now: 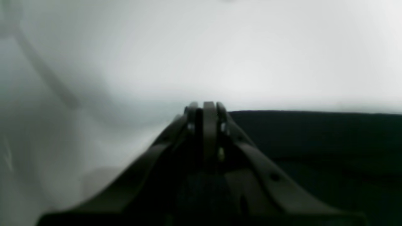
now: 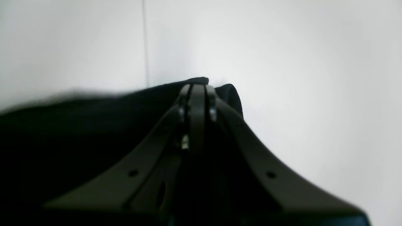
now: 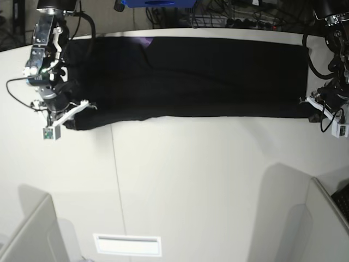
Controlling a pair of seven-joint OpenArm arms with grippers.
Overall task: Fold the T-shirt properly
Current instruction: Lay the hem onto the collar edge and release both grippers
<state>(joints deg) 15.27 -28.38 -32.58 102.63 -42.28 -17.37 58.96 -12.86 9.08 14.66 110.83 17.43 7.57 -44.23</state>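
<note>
The black T-shirt point(image 3: 207, 76) lies as a long band across the far side of the white table point(image 3: 207, 180), with a small purple patch of print showing near its far left. At the band's near left corner, my right gripper point(image 3: 82, 105) is shut, and black cloth point(image 2: 78, 125) bunches around its fingertips point(image 2: 198, 89). My left gripper point(image 3: 308, 103) is shut at the near right corner. The cloth's edge point(image 1: 314, 138) meets its tips point(image 1: 205, 105).
A blue object point(image 3: 158, 3) and cables point(image 3: 218, 19) sit past the table's far edge. White partitions stand at the near left point(image 3: 27, 229) and near right point(image 3: 322, 218). A seam point(image 3: 117, 180) runs down the tabletop, with a white label point(image 3: 128, 244) near the front.
</note>
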